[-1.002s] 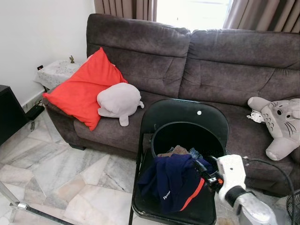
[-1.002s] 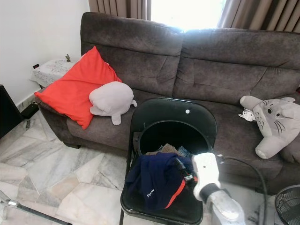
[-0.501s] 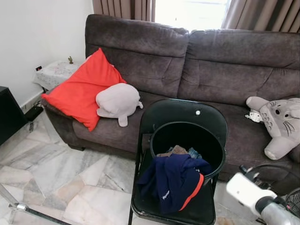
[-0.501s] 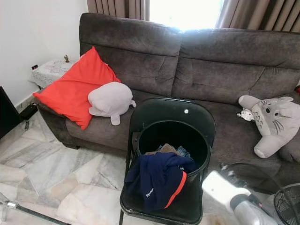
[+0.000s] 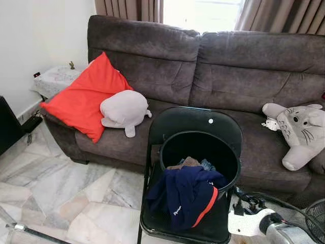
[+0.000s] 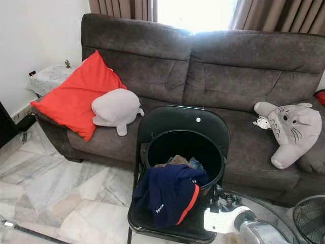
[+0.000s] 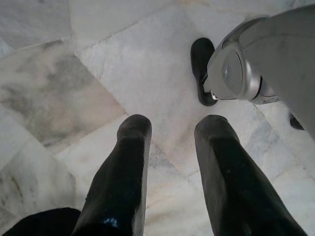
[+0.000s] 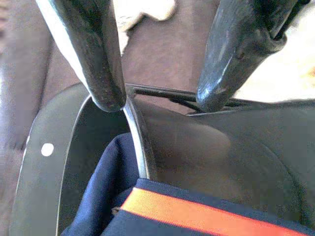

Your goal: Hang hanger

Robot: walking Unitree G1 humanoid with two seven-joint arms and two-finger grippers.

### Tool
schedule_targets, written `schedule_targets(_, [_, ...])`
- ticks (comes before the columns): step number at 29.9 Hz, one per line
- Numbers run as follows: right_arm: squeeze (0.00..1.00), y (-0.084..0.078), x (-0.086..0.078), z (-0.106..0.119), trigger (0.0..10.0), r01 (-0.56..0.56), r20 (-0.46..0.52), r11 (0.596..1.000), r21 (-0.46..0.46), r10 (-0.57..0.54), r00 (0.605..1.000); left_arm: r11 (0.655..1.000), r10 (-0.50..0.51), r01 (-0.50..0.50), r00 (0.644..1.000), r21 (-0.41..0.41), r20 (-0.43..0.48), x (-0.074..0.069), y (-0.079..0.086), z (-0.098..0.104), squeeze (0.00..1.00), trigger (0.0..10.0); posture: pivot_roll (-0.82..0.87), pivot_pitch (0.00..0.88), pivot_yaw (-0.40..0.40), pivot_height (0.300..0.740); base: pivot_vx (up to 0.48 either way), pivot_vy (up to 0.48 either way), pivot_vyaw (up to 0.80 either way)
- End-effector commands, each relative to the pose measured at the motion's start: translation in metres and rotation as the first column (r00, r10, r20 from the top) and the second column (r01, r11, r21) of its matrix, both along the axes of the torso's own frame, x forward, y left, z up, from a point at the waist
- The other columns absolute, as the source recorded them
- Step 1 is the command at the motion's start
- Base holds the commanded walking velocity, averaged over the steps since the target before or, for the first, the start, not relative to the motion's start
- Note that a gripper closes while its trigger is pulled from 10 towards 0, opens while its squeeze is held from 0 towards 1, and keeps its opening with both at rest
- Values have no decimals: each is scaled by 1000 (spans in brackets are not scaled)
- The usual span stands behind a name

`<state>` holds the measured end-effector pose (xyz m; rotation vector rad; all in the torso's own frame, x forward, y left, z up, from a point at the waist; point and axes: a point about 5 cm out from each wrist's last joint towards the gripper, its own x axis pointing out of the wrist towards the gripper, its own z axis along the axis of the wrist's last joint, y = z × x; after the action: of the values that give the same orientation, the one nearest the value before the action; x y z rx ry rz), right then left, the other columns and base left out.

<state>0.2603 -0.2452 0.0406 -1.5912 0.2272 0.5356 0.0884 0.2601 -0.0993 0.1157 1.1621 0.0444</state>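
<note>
Right now my right pincer [image 5: 242, 196] is hovering low at the front right corner of the black folding chair [image 5: 188, 119]. It is sitting just beside the black bucket [image 5: 223, 152] that is standing on the seat. Its two fingers [image 8: 106, 64] are standing apart and gripping nothing. In the right wrist view their tips are pointing at the bucket's rim. A thin black bar [image 8: 162, 93] is running across just beyond the tips, apart from both of them. I cannot tell whether that bar is the hanger or part of the chair, so I am leaving it unnamed.

A navy garment [image 5: 185, 195] with an orange stripe is draping over the bucket's front rim and down onto the seat. It is lying near my right pincer but not touching it.

My left pincer [image 7: 172, 128] is hanging idle above the marble floor [image 7: 138, 64], fingers parted and empty.

Behind the chair, a brown sofa [image 5: 203, 66] is carrying a red cushion [image 5: 84, 99] and a pale grey plush [image 5: 124, 109] at its left end. Another grey plush [image 5: 297, 129] is lying at its right end.
</note>
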Motion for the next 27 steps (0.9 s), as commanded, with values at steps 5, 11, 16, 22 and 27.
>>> schedule_targets(5, [0, 7, 8, -7, 10000, -134, 44, 987, -93, 139, 989, 1000, 7, -7, 1000, 4, -16, -3, 2, 0, 0, 10000, 16, 0, -4, 740, 0, 0, 0])
schedule_targets(11, [980, 7, 15, -9, 10000, -151, 57, 982, -117, 159, 986, 1000, 9, -9, 1000, 5, -12, -2, 2, 0, 0, 10000, 25, 0, -6, 740, 0, 0, 0])
schedule_targets(16, [0, 13, 19, -14, 10000, -203, 79, 968, -146, 216, 973, 1000, 10, -10, 1000, 6, -11, -2, 2, 0, 0, 10000, 35, 0, -4, 740, 0, 0, 0])
schedule_targets(22, [0, 23, 23, -18, 10000, -281, 103, 944, -173, 302, 948, 1000, 19, -19, 1000, 10, -9, -3, 4, 0, 0, 10000, 48, 0, -3, 740, 0, 0, 0])
schedule_targets(27, [0, 30, 25, -20, 10000, -327, 104, 928, -181, 349, 931, 1000, 21, -21, 1000, 11, -10, -3, 4, 0, 0, 10000, 51, 0, -2, 740, 0, 0, 0])
